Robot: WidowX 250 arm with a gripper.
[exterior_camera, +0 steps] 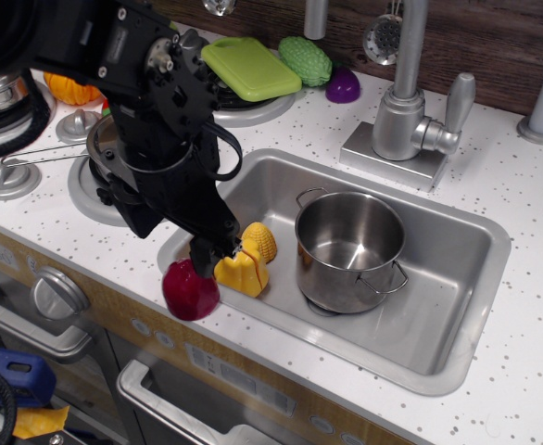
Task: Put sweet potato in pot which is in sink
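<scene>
The dark red sweet potato (190, 290) hangs at the sink's front left rim, over the countertop edge. My gripper (207, 255) comes down from the black arm and is shut on the top of the sweet potato. The shiny steel pot (350, 248) with two loop handles stands upright and empty in the middle of the sink (457, 306), to the right of the gripper. A yellow lumpy toy (248, 261) lies in the sink between the gripper and the pot, close against the sweet potato.
A faucet (403, 102) stands behind the sink. A green cutting board (250, 67), a green toy (306, 59) and a purple toy (343, 87) lie at the back. A stove burner (95, 181) and an orange toy (68, 90) are at the left.
</scene>
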